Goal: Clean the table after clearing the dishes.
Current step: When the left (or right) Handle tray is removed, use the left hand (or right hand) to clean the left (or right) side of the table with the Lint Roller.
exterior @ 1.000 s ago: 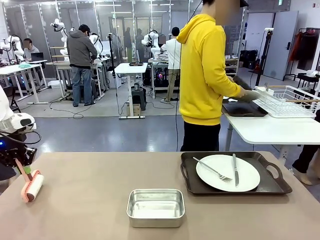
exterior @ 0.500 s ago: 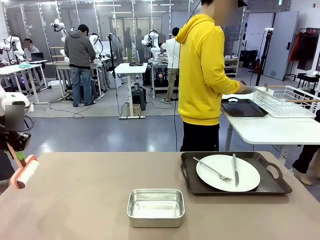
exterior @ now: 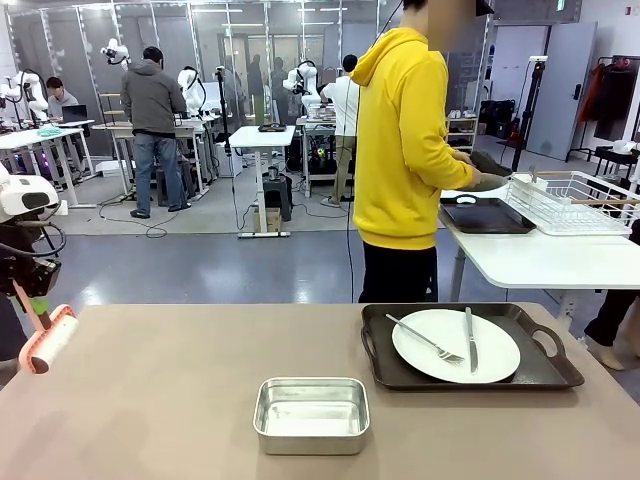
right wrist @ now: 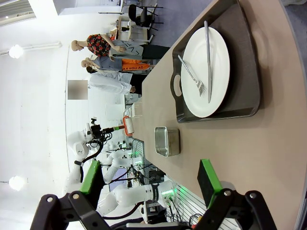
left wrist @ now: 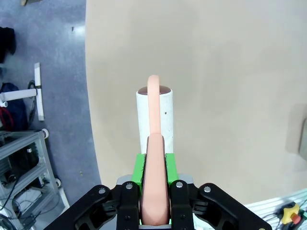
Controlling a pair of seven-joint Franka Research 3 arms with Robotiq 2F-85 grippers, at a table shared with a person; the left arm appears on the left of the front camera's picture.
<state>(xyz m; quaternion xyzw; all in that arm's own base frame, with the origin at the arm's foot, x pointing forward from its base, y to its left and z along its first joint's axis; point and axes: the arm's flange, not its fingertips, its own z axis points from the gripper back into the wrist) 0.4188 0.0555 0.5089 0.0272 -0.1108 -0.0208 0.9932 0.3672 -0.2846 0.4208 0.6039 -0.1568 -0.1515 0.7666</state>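
Matte tan table (exterior: 180, 400), rounded corners. At 3 o'clock: round white plate (exterior: 500, 352) on black handled tray (exterior: 385, 372), long axis 9-to-3. Silver knife (exterior: 469, 340) lying 12-to-6, fork (exterior: 425, 338) tines toward 5. Shiny steel pan (exterior: 311, 432) at 6. Left gripper (left wrist: 154, 184) clamped on pink-handled lint roller (left wrist: 154, 110) at 9 o'clock edge. Right gripper (right wrist: 149, 177) spread wide. Yellow-hooded person (exterior: 405, 140) at 12, beyond table.

Shows left claw (left wrist: 154, 165) clamped on a pink handle (left wrist: 153, 110), green pads (left wrist: 138, 168) pressing either side, wrist aimed downward. Places white left arm (exterior: 22, 197) at the front view's left margin. Shows right claw (right wrist: 149, 184) spread wide, empty between pads.
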